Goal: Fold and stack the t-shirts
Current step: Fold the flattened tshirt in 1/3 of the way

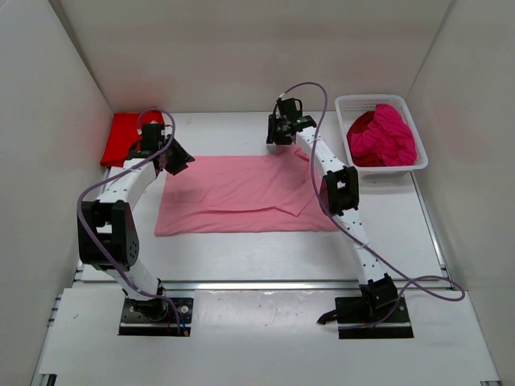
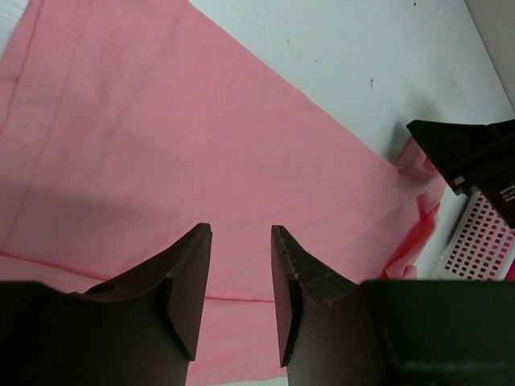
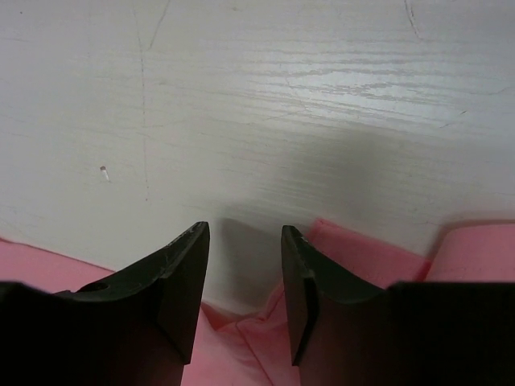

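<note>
A red t-shirt (image 1: 125,138) lies folded at 10 o'clock on the tabletop (image 1: 241,257). The light pink t-shirt (image 1: 241,193) is spread at the centre, only partly folded. Magenta t-shirts (image 1: 386,137) are heaped in the mesh basket (image 1: 354,103) at 2 o'clock. The left fingers (image 2: 189,273) and right fingers (image 3: 181,273) are held parted at the pink one's far corners, with nothing gripped. Most of the folding is judged outstanding.

From above and behind the arm bases, we look down on the whole table (image 1: 241,257), far enough back to take in both arms and the walls. On the left wrist we sit close over the pink tee (image 2: 161,161), facing past the left jaws toward the basket (image 2: 479,241). On the right wrist we are closer, looking past the right jaws across the tee's edge onto bare table. All three views share the tee.
</note>
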You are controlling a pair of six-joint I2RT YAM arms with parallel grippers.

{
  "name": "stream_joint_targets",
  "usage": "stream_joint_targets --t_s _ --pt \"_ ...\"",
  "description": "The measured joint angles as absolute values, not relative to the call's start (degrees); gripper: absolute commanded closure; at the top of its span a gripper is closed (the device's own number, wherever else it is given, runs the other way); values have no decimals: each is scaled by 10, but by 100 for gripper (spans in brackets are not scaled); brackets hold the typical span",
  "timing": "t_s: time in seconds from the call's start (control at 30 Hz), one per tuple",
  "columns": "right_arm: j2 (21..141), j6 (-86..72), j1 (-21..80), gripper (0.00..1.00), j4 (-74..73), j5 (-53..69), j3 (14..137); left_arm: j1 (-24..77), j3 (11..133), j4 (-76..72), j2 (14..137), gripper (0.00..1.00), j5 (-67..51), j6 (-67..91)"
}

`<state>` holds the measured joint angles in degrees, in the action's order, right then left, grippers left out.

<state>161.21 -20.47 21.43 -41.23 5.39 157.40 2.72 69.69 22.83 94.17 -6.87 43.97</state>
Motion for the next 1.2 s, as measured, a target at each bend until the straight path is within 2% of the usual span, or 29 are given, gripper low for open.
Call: stream_joint_targets --t_s 0.23,0.57,1.07,1.1,1.17,1.2 --pt "1605 -177 216 60 -427 23 1591 35 697 222 941 53 -69 440" --pt "1590 -163 172 60 -451 -14 1546 66 676 214 922 53 -66 434" --pt "1590 -164 217 58 -445 -21 1543 94 628 218 867 53 -67 416" --pt "1594 -165 216 59 -453 -21 1553 93 628 218 867 53 -69 416" --pt "1598 -166 216 72 -463 -21 1564 90 624 213 867 53 -72 417" --pt "1598 -167 215 74 -467 -20 1564 90 623 212 867 53 -74 419"
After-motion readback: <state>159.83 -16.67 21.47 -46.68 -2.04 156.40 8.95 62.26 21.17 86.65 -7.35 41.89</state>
